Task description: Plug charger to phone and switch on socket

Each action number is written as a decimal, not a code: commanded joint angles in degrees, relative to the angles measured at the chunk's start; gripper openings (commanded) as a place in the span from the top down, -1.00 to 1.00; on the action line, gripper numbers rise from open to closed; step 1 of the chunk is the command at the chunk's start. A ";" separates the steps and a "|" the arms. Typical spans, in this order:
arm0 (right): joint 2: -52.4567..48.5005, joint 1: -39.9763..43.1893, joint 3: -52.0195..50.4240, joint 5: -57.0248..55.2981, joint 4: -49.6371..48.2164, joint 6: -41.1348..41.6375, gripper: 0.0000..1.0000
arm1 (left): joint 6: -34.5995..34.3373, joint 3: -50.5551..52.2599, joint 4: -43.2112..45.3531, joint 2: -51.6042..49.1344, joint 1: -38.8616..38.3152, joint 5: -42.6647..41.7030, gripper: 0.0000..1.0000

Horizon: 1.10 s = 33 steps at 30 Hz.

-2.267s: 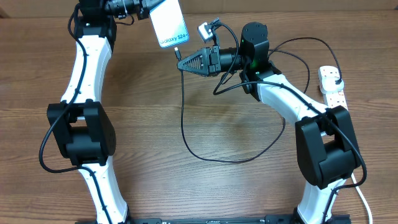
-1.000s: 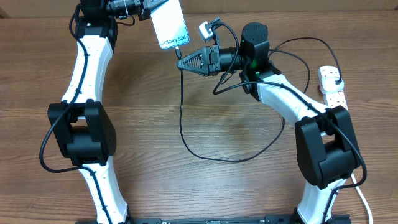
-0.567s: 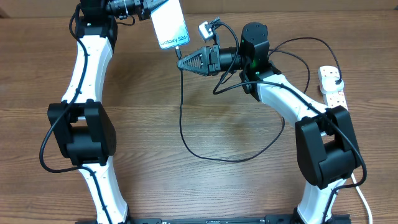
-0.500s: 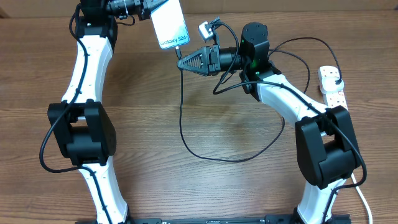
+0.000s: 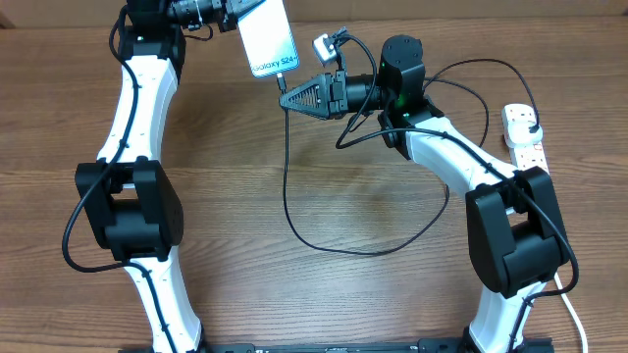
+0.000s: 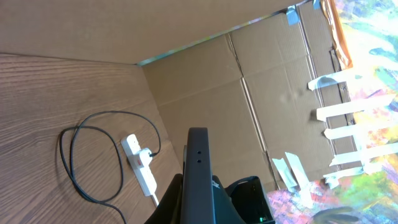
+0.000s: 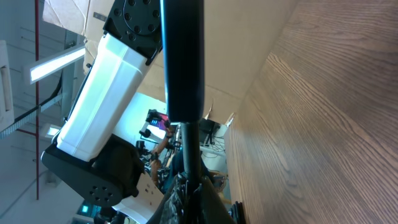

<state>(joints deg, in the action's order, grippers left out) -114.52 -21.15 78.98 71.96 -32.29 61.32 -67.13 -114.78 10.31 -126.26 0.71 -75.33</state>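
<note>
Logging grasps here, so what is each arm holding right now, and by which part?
The left gripper holds the phone by the end opposite its Galaxy S24 text. The right gripper pinches the charger just behind its connector tip.

My left arm (image 5: 137, 93) and right arm (image 5: 446, 162) match: glossy white shells between bulky black joint housings (image 5: 128, 211), thin black cables (image 5: 69, 240) looping alongside. A green light (image 5: 400, 98) glows near the right wrist, and the right gripper (image 5: 286, 99) is a black ribbed wedge.
</note>
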 commanded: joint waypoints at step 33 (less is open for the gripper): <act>-0.37 -0.15 1.25 -1.42 -0.44 0.20 0.92 | 2.78 -0.70 -3.23 0.24 -0.74 -1.36 0.92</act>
<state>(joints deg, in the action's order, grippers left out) -114.52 -21.19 78.98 71.99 -32.27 61.45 -65.43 -114.78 7.49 -126.26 0.71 -74.72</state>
